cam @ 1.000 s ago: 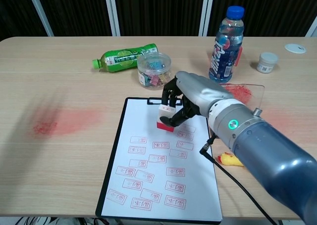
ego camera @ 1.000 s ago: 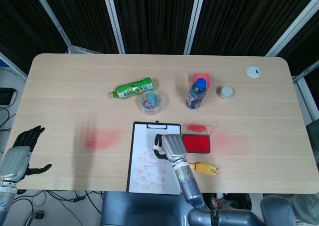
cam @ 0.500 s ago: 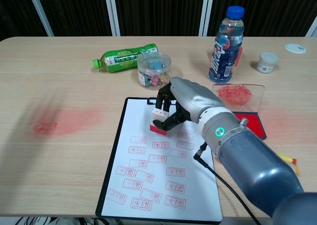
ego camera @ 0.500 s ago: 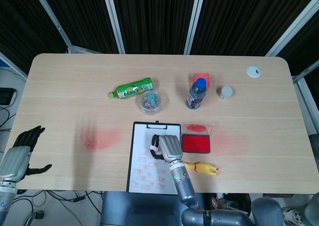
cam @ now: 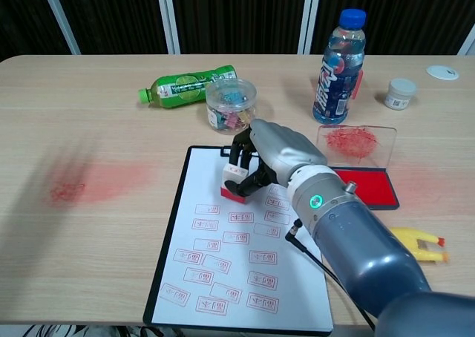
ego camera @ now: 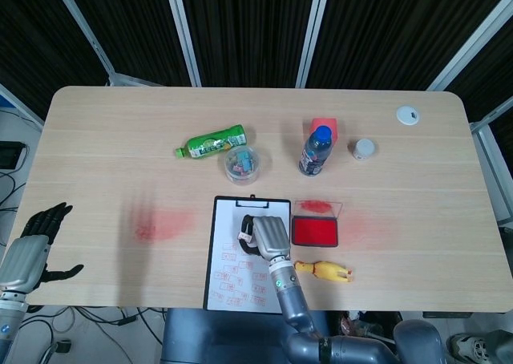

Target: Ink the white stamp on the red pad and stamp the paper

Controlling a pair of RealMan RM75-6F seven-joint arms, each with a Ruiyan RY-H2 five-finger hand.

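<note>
Silver-grey, the right hand (ego camera: pixel 268 237) sits low in the middle of the head view over the paper (ego camera: pixel 244 276); the left hand (ego camera: pixel 32 248) hangs at the lower left edge, off the table, fingers spread and holding nothing. From the chest view, centre frame, the right hand (cam: pixel 271 155) pinches the white stamp (cam: pixel 235 181) against the paper's (cam: pixel 237 277) upper part, left of the red pad (cam: pixel 367 186).

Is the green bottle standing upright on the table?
No: in the chest view the green bottle lies on its side on the table, beside the clear tub.
</note>
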